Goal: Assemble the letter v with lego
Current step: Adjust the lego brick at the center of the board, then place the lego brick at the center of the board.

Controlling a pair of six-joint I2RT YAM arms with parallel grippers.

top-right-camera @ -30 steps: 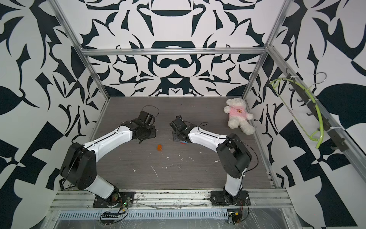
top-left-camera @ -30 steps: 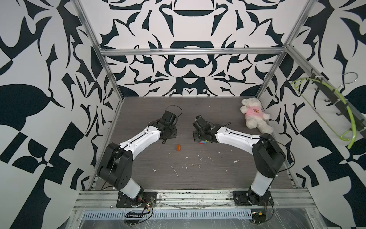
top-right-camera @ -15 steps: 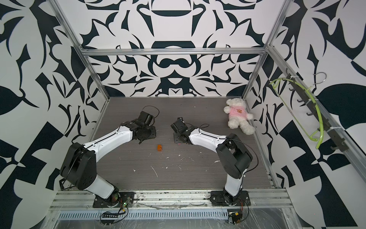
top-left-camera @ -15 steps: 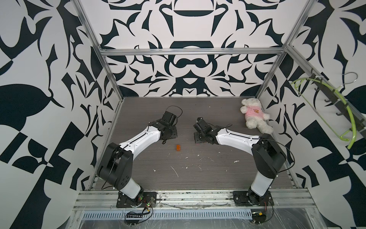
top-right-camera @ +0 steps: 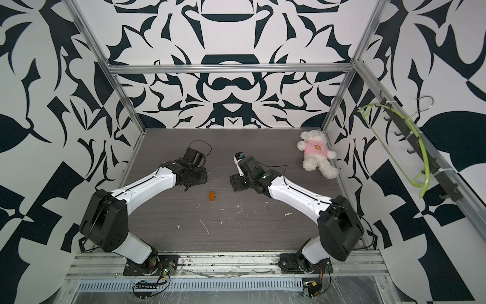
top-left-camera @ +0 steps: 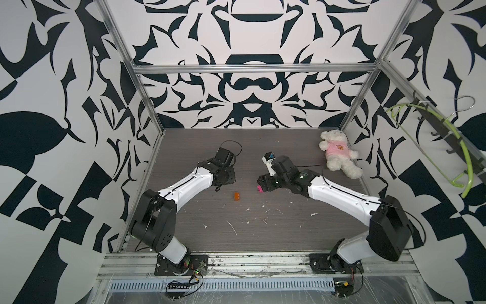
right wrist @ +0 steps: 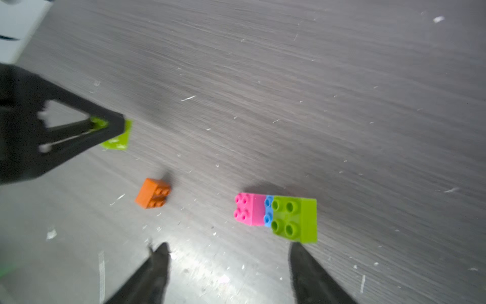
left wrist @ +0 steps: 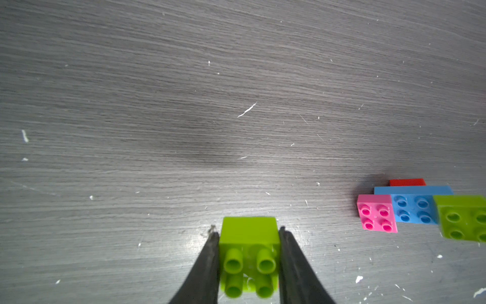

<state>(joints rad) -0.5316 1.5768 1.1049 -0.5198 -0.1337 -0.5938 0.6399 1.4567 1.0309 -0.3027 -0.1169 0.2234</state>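
Top views: the orange brick [top-left-camera: 237, 196] lies alone on the surface [top-left-camera: 263, 237] between the arms. A pink corner of the partial v [top-left-camera: 259, 188] peeks from under the right arm.
Left wrist: the left pincer [left wrist: 248, 233] is clamped on a lime green brick [left wrist: 249, 237], and the partial v sits well apart from it.
Right wrist: the right pincer [right wrist: 228, 247] has its jaws apart and is empty (just short of the partial v).
Risk: nothing pins the partial v, so pressing the held brick on could slide or tilt it.
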